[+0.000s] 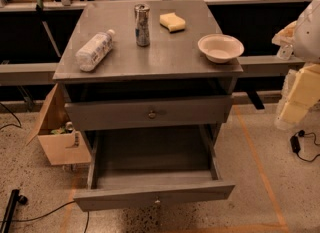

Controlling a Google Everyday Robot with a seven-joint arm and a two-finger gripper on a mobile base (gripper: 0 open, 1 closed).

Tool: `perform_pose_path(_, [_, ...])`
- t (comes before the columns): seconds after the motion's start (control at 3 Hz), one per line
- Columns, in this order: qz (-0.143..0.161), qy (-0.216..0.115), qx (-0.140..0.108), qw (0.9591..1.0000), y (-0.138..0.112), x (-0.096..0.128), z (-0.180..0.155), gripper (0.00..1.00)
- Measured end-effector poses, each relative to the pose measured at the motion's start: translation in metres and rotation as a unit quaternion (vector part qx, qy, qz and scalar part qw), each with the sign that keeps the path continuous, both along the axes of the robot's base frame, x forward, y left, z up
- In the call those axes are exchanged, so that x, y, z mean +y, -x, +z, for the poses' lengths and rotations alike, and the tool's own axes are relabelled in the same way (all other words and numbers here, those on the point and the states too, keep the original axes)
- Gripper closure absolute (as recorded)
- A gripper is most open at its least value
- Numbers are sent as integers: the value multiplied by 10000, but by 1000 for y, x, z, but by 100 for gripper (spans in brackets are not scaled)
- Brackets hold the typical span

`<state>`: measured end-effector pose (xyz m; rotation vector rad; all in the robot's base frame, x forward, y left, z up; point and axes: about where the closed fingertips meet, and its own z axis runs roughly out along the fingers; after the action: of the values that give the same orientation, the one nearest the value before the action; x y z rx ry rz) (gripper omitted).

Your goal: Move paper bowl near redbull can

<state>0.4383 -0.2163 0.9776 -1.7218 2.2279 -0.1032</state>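
The paper bowl (220, 48) is off-white and stands upright at the right front corner of the grey cabinet top (165, 57). The redbull can (142, 25) stands upright near the middle back of the top, well to the left of the bowl. My arm, with white and pale yellow segments (298, 94), hangs at the right edge of the view beside the cabinet. My gripper (286, 47) seems to be the pale part just right of the bowl, off the cabinet's edge and holding nothing that I can see.
A clear plastic bottle (95, 50) lies on its side at the left of the top. A yellow sponge (172, 21) sits behind the bowl, right of the can. The bottom drawer (155, 194) is pulled far out. A cardboard box (57, 132) and cables lie on the floor.
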Motion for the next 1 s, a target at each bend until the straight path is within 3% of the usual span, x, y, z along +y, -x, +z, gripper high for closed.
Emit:
perform_pose_path(0.33, [0, 0, 0, 10000, 0, 0, 0, 0])
perform_pose_path(0.67, [-11, 23, -167, 9999, -5, 1, 1, 0])
perform_pose_path(1.0, [223, -296, -598, 9975, -38, -3, -12, 0])
